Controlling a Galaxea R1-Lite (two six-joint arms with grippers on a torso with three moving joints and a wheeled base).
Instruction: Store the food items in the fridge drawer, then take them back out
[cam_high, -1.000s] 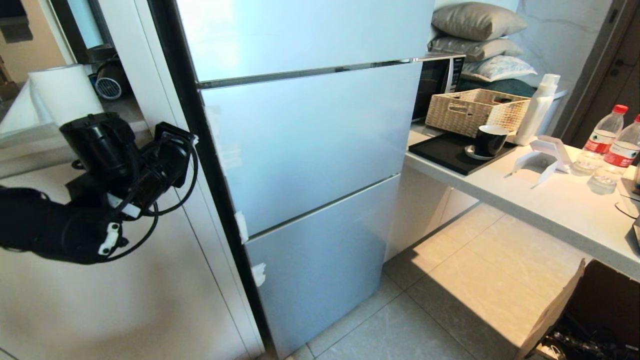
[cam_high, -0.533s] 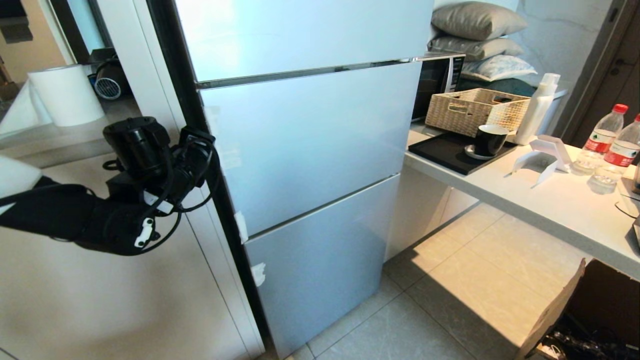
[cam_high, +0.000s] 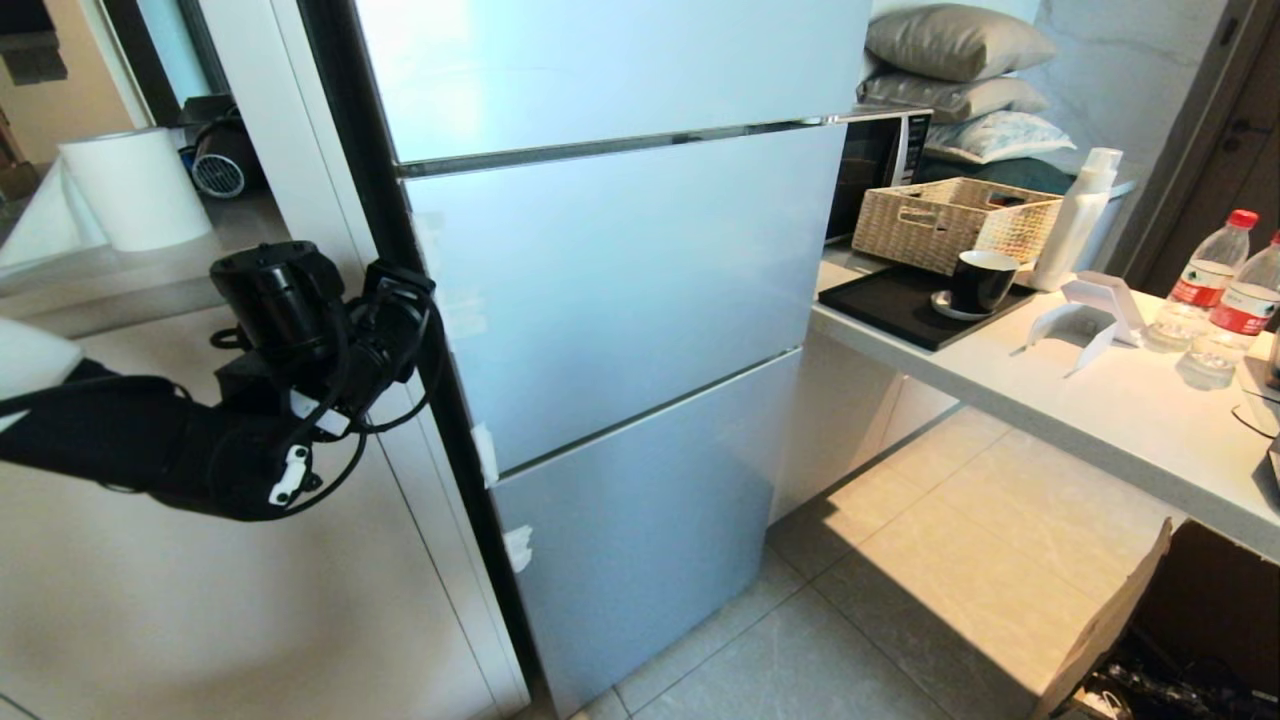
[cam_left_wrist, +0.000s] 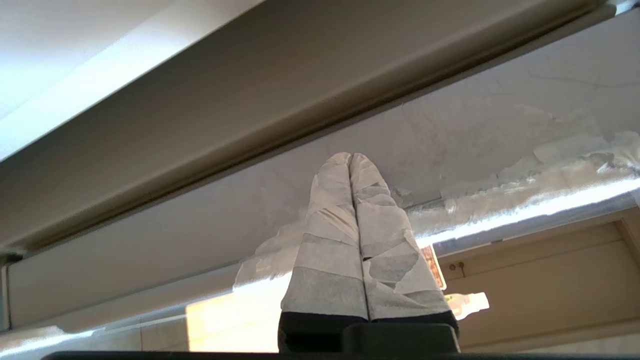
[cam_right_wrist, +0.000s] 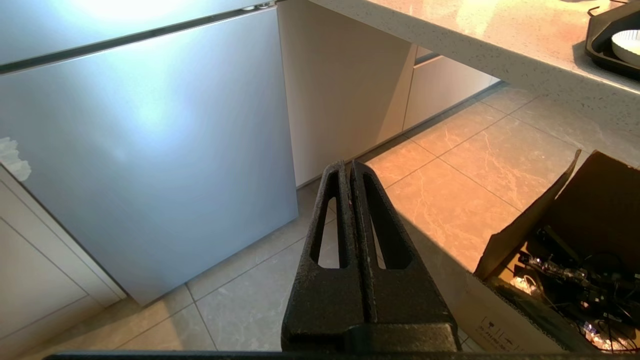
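Fridge shut on all three silver doors, so no fridge drawer or food items in sight. At its left edge, level with the middle door, left gripper with tape-wrapped fingers pressed together on nothing, tips close against the door's side. Right gripper held level above counter height, well back from the fridge, black fingers closed and empty, cardboard box to its right.
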